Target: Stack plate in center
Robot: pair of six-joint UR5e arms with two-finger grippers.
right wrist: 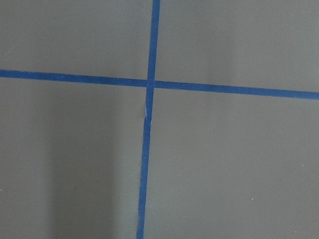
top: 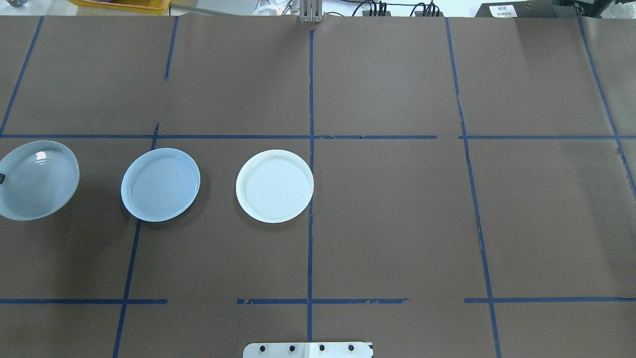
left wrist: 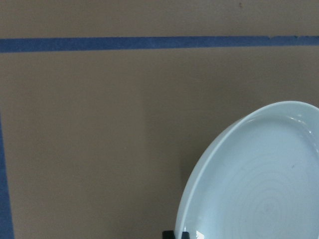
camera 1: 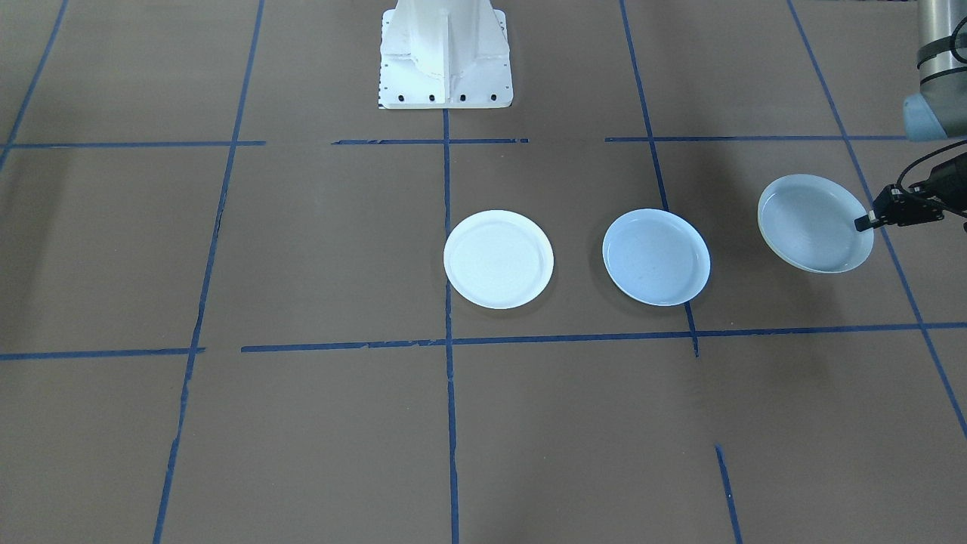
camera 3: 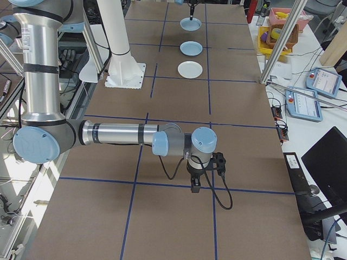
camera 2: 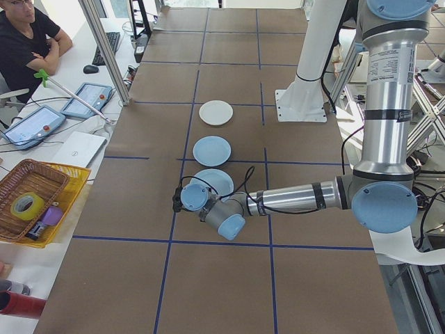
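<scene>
Ringed blue-grey plate (camera 1: 814, 224), tilted at the row's left end, beside the pale-blue centre plate (camera 1: 656, 257): stiff, glazed, probably slippery and breakable; best pinched at the rim, where the left gripper (camera 1: 863, 223) clamps it. Right gripper's (camera 3: 206, 172) state: empty.

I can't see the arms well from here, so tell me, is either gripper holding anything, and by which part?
The left gripper pinches the ringed blue-grey plate by its outer rim, tilted off the table. The right gripper holds nothing.
</scene>
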